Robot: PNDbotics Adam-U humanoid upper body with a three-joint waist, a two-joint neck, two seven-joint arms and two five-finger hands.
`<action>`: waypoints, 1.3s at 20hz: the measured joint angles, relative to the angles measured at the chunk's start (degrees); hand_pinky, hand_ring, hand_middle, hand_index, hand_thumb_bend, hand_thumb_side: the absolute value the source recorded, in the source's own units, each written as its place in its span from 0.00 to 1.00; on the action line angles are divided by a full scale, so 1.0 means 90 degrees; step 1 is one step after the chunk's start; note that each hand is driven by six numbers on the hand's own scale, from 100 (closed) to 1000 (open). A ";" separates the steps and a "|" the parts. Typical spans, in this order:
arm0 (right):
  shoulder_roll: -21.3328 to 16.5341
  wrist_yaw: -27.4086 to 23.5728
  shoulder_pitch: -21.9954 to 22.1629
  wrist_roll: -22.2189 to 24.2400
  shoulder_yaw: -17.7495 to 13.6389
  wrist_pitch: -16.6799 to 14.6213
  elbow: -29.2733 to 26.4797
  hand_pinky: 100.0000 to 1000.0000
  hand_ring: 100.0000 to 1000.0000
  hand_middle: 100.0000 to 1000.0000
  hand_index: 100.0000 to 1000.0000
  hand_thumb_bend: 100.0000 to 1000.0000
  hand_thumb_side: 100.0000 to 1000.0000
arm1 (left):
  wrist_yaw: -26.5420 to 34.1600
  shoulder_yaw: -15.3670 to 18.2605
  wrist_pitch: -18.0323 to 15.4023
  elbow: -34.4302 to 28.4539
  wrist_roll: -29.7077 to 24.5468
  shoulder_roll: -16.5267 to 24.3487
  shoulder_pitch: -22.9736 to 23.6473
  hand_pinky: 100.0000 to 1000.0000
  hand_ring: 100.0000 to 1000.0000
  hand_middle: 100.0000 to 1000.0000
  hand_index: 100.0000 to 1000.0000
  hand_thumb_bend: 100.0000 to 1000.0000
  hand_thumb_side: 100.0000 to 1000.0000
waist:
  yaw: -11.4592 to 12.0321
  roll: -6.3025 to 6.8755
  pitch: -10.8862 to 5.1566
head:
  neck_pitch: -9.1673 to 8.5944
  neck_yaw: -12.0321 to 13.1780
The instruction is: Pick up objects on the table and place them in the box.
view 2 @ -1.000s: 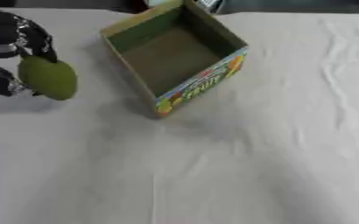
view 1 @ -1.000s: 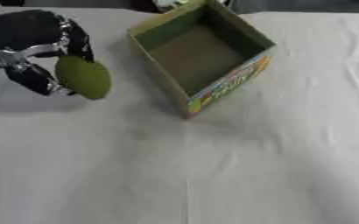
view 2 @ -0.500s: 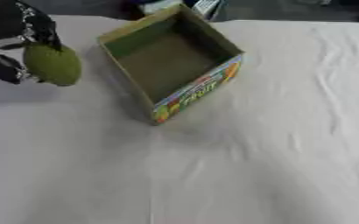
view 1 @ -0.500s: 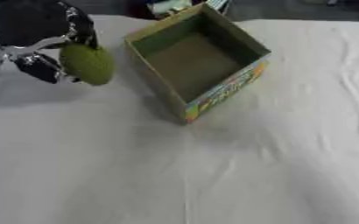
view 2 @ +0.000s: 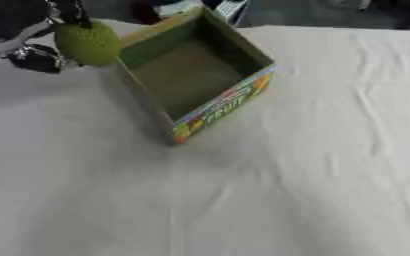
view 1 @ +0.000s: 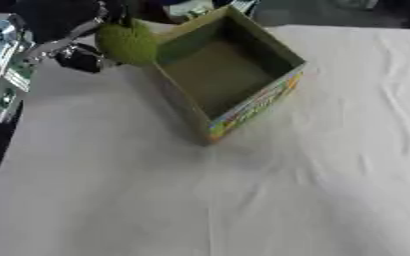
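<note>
My left hand (view 1: 64, 30) is curled around the round green fruit (view 1: 126, 43), held just beside the left wall of the open cardboard box (view 1: 229, 75). Box sits on the white-clothed table (view 1: 270, 190).

Plain white cloth right across the bench (view 1: 313, 200), creased, with a grey shadow falling toward its left edge. Up at the far left corner, the left hand (view 1: 64, 22) shows black with silver-grey metal parts, and against it a round fruit (view 1: 127, 43), yellow-green, dull and even in tone. Next to it the box (view 1: 229, 75): olive-brown inside, a paler tan rim, and on the near outer wall a bright print of yellow, green, orange and red with some blue.
</note>
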 measured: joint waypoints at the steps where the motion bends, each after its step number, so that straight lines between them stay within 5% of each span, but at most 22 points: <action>1: 0.0019 -0.0028 -0.0040 0.0025 0.0015 -0.0006 0.0000 0.83 0.69 0.65 0.77 0.00 0.32 | -0.0002 0.0035 0.0026 0.0042 0.0064 -0.0034 -0.0028 0.38 0.38 0.34 0.51 0.30 0.00 | -0.0039 0.0000 0.0007 | 0.0012 0.0006; 14: 0.0311 -0.0469 -0.0538 0.0436 0.0177 -0.0071 -0.0004 0.83 0.69 0.65 0.77 0.00 0.33 | -0.0087 0.0348 0.0261 0.0133 0.0481 -0.0374 -0.0281 0.38 0.38 0.34 0.51 0.26 0.00 | -0.0644 0.0002 0.0157 | 0.0157 0.0659; 26: 0.0599 -0.0789 -0.0902 0.0643 0.0300 0.0042 -0.0015 0.85 0.69 0.65 0.77 0.00 0.40 | -0.0482 0.0446 0.0151 0.0398 0.0875 -0.0576 -0.0478 0.40 0.39 0.35 0.52 0.22 0.00 | -0.1269 0.0100 0.0267 | 0.0011 0.0974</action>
